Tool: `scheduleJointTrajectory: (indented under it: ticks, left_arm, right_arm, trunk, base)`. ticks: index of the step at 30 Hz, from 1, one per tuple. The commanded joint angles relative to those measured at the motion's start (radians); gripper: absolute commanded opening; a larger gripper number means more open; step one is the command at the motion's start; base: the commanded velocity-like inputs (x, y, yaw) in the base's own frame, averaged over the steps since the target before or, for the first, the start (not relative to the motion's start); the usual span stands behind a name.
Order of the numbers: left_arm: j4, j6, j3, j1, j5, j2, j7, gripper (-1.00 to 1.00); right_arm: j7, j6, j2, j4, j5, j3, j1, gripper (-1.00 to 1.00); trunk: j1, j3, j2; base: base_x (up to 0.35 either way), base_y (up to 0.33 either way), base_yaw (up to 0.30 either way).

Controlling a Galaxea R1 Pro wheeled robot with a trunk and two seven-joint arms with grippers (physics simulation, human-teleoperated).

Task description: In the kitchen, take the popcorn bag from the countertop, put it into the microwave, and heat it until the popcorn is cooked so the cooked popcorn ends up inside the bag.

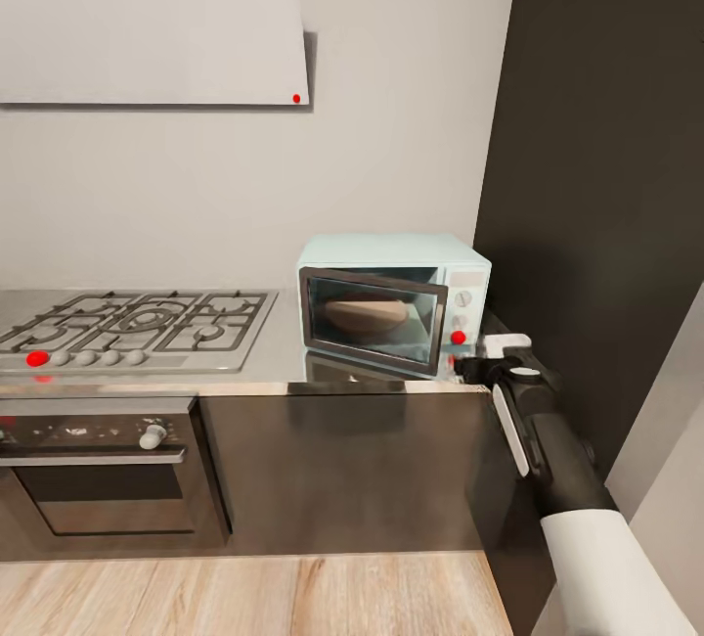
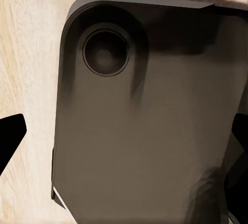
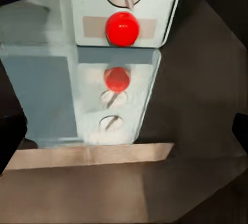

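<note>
The microwave (image 1: 393, 298) sat on the steel bench (image 1: 284, 362) against the wall, hard by the tall dark cabinet (image 1: 606, 176), its glass door (image 1: 372, 320) hanging slightly ajar. Through that glass showed the tan popcorn bag (image 1: 362, 316), resting inside the cavity. The right hand (image 1: 489, 354) was up at the bench edge, just beside the microwave's control panel, below the red button (image 1: 458, 337). From the right wrist, that red button (image 3: 122, 28) sat close ahead, mirrored in the shiny bench (image 3: 88, 157), and the dark fingertips (image 3: 10, 141) stood far apart at the edges, spread wide and holding nothing. Over on the left wrist, the fingertips (image 2: 10, 133) were likewise spread, above the robot's dark base (image 2: 150, 131) and the wood floor (image 2: 26, 53). The gas hob (image 1: 137, 323) and oven (image 1: 98, 470) lay to the left.
</note>
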Motion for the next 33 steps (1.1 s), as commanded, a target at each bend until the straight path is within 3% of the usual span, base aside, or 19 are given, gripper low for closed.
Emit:
scheduleJointTrajectory:
  ticks: [1,6,17,33]
  left_arm:
    - [-0.002,-0.001,0.000,0.000,0.008,-0.001,0.002,1.00]
    - [-0.002,-0.001,0.000,0.000,0.008,-0.001,0.002,1.00]
    - [-0.002,-0.001,-0.002,0.000,0.008,-0.001,0.002,1.00]
    - [-0.002,-0.001,-0.001,0.000,0.008,0.000,0.002,1.00]
  right_arm:
    - [0.003,0.006,-0.013,-0.002,0.008,-0.016,0.000,1.00]
    - [0.002,0.003,-0.026,-0.019,0.012,-0.052,0.000,1.00]
    - [0.001,-0.009,-0.020,-0.063,0.014,-0.051,0.000,1.00]
    - [0.010,-0.012,-0.017,-0.060,0.005,-0.051,0.001,1.00]
  trunk:
    - [0.000,-0.001,0.000]
    - [0.000,-0.001,0.000]
    - [0.000,-0.001,0.000]
    - [0.000,-0.001,0.000]
  base:
    - [0.000,0.000,0.000]
    - [0.000,0.000,0.000]
    - [0.010,0.000,0.000]
    - [0.152,0.000,0.000]
